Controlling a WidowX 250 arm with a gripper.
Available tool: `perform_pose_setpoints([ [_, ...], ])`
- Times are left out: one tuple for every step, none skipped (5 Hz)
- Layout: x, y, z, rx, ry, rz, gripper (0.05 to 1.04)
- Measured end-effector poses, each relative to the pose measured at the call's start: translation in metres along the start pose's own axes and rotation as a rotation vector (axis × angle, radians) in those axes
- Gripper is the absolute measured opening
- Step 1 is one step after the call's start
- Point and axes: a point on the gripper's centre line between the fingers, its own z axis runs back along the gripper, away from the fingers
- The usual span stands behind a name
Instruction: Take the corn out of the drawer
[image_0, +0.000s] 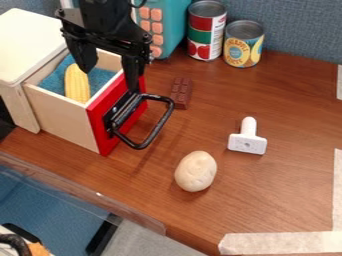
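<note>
The black gripper (110, 79) hangs over the pulled-out drawer, its two fingers spread wide apart with nothing held between them. One finger is above the drawer near the far end of the corn; the other is by the top of the red front, close to the black handle. The yellow corn (77, 85) lies lengthwise inside the drawer on blue lining, its far end close to the left finger. The wooden drawer (63, 112) stands open, with a red front panel and a black loop handle (159, 125) sticking out.
A brown chocolate bar (181, 93) lies right of the drawer. Farther forward are a white T-shaped piece (248, 142) and a pale round object (196, 171). Two cans (207, 30) (243, 44) and a teal box (172, 25) stand at the back. The table edge runs along the lower left.
</note>
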Motion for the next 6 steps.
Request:
perform_pose_setpoints([
  [-0.002,-0.001,-0.005,-0.003,0.021,0.001,1.001],
  [-0.002,0.007,-0.012,-0.004,0.042,0.047,1.001],
  [0.005,0.021,-0.016,-0.003,0.044,0.108,1.001],
  [0.011,0.031,-0.019,0.002,0.044,0.149,1.001],
  [0.018,0.042,-0.029,-0.004,0.049,0.188,1.001],
  [0.023,0.049,-0.040,0.010,0.054,0.203,1.001],
])
